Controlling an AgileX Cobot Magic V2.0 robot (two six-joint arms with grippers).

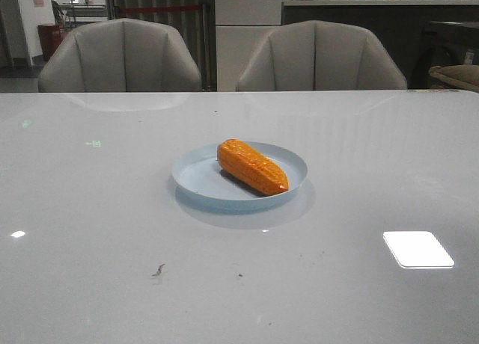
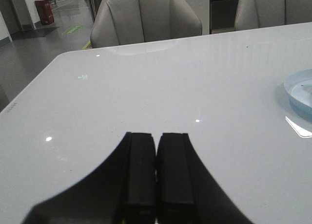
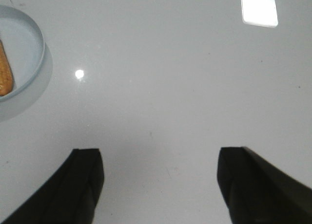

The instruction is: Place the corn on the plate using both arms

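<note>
The orange corn (image 1: pixel 252 166) lies on the pale blue plate (image 1: pixel 196 177) in the middle of the table, its tapered end toward the front right. Neither arm shows in the front view. In the left wrist view my left gripper (image 2: pixel 156 135) is shut and empty over bare table, with the plate's rim (image 2: pixel 298 85) off to one side. In the right wrist view my right gripper (image 3: pixel 161 158) is open and empty over bare table; the plate (image 3: pixel 27 44) and one end of the corn (image 3: pixel 5 75) sit at the frame's edge.
The white table (image 1: pixel 90 209) is glossy, with a bright light reflection (image 1: pixel 418 249) at the front right. Two grey chairs (image 1: pixel 120 56) (image 1: pixel 320 56) stand behind the far edge. A small dark speck (image 1: pixel 158 270) lies near the front.
</note>
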